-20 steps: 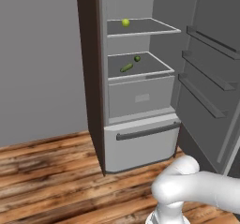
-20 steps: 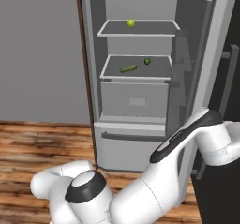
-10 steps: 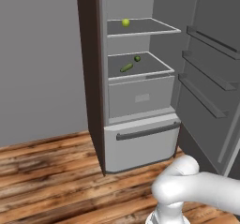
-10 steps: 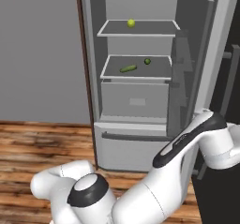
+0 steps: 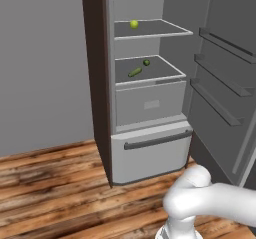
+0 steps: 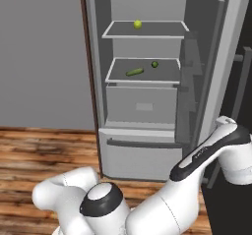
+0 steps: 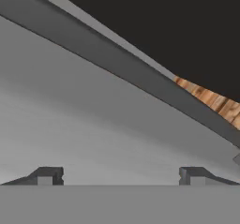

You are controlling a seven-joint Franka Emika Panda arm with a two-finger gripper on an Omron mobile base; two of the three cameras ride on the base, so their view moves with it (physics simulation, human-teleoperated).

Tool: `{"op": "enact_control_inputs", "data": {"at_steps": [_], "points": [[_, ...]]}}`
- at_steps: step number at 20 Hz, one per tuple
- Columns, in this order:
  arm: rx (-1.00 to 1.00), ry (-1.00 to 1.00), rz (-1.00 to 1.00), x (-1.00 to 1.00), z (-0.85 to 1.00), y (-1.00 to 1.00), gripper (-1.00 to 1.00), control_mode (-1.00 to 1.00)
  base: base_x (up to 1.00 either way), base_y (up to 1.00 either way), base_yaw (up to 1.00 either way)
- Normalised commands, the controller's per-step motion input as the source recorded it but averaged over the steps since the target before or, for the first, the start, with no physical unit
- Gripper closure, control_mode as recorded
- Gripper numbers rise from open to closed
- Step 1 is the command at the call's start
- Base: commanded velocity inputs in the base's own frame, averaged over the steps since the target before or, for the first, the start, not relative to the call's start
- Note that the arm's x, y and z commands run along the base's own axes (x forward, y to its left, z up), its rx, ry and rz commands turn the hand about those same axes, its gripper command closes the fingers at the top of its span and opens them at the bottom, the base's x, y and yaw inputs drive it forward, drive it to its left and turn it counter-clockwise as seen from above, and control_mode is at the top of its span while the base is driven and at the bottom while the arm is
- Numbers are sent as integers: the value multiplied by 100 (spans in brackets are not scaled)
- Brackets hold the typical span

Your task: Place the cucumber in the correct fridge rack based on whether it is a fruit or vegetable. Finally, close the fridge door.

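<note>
The cucumber (image 5: 135, 72) (image 6: 134, 72) lies flat on the fridge rack (image 5: 150, 79) (image 6: 142, 81), the lower shelf, left of a round dark green ball (image 5: 146, 62) (image 6: 155, 64). The fridge door (image 5: 225, 83) (image 6: 221, 57) stands wide open on the right, its bins facing inward. My arm reaches right, past the door's edge. In the hand view my gripper (image 7: 120, 176) is open, with nothing between the fingertips (image 7: 47, 176). Close in front of it is the door's grey outer face (image 7: 93, 124), with the dark bar handle (image 7: 117, 63) running across above.
A yellow-green ball (image 5: 134, 24) (image 6: 138, 24) rests on the upper shelf. Below the rack are a grey crisper bin (image 5: 147, 103) and the low drawer front (image 5: 150, 148) (image 6: 140, 155) with its horizontal handle. A grey wall is on the left, and wooden floor lies below.
My forearm has shifted a little further right beside the door. The cucumber and both balls lie where they were.
</note>
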Motion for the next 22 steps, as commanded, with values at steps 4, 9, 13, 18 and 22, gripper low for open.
{"op": "enact_control_inputs", "data": {"at_steps": [4, 9, 13, 18, 22], "points": [[0, 2, 0, 13, -29, -53, -100, -100, 0, 0, 0], [-2, 0, 0, 33, -21, -7, -100, -100, 0, 0, 0], [-11, 0, 0, 63, -29, 67, -100, -100, 0, 0, 0], [-9, 1, 0, 81, -28, 80, -100, -100, 0, 0, 0], [-9, 0, 0, 78, -21, 100, -100, -100, 0, 0, 0]]}}
